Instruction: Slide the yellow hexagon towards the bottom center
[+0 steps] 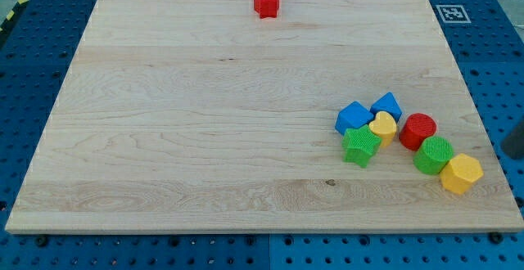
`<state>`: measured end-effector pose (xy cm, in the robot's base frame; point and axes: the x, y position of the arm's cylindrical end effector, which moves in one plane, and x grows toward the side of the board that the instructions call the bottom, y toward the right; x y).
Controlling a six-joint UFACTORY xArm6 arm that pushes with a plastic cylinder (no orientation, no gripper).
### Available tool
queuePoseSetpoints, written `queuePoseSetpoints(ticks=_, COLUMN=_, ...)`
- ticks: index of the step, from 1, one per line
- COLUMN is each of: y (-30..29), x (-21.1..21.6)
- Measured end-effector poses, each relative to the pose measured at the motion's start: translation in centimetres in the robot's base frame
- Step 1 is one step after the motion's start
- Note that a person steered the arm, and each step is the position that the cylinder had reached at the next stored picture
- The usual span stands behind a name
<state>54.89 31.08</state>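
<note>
Not started yet. Yellow hexagon sits just left of my tip, touching the green block. Nothing held. Long push left ahead.

Bright even overhead light, soft short shadows under blocks, sharp focus, no glare

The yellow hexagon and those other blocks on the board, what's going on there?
A pushing arm is meant to slide the yellow hexagon toward the bottom centre. It sits low at the view's right, touching a green block. A dark shape at the right edge may be the rod; my tip is not visible. The rod is not touching the hexagon yet.
</note>
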Motion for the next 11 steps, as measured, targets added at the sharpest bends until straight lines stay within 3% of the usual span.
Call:
queuePoseSetpoints(ticks=2, y=-2.6, x=0.8)
queuePoseSetpoints(ticks=4, y=-10.6, x=3.1)
queuePoseSetpoints(ticks=7, y=-6.6, x=5.6)
queuePoseSetpoints(ticks=11, y=-15.4, x=6.9)
